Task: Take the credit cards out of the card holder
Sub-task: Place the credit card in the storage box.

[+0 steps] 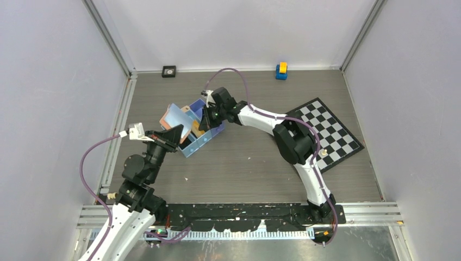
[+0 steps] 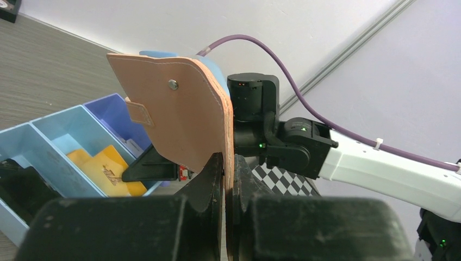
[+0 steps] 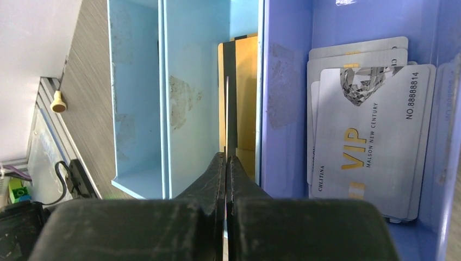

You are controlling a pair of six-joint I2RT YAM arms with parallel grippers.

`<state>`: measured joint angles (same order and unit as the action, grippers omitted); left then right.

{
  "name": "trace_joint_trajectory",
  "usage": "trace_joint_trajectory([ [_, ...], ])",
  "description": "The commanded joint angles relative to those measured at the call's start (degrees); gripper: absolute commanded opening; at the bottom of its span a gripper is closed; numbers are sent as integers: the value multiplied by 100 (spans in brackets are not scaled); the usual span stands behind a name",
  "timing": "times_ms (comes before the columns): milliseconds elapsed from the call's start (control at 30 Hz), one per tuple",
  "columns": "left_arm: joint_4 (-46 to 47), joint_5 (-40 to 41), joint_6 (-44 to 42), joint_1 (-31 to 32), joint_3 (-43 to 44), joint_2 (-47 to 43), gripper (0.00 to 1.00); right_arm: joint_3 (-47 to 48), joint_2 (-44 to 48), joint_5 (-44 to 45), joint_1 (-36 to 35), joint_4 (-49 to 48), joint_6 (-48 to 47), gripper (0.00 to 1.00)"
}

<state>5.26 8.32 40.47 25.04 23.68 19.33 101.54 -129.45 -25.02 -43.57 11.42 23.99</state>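
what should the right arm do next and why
Probably open the right gripper to drop its card. Its jaws are shut on that thin card, seen edge-on, over the blue tray compartment that holds gold cards. The left gripper holds the card holder lifted above the tray.

Blue tray [image 1: 200,143] mid-table; checkered board [image 1: 328,132] right; toy block [image 1: 281,70] beyond.

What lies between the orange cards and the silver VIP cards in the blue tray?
A dividing wall of the tray stands between the orange cards and the silver VIP cards; the right wrist view shows it.
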Motion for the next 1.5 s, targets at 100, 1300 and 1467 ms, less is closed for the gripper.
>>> trace_joint_trajectory([
  [100,336,-59,5,-8,14,-43,0,-432,672,-66,-71,160,-151,0],
  [1300,344,-42,-30,-8,-30,-189,0,-1205,1402,310,-80,-815,253,40],
  [1467,336,-37,-47,-8,-30,-203,0,-1358,1601,445,-42,-900,267,43],
])
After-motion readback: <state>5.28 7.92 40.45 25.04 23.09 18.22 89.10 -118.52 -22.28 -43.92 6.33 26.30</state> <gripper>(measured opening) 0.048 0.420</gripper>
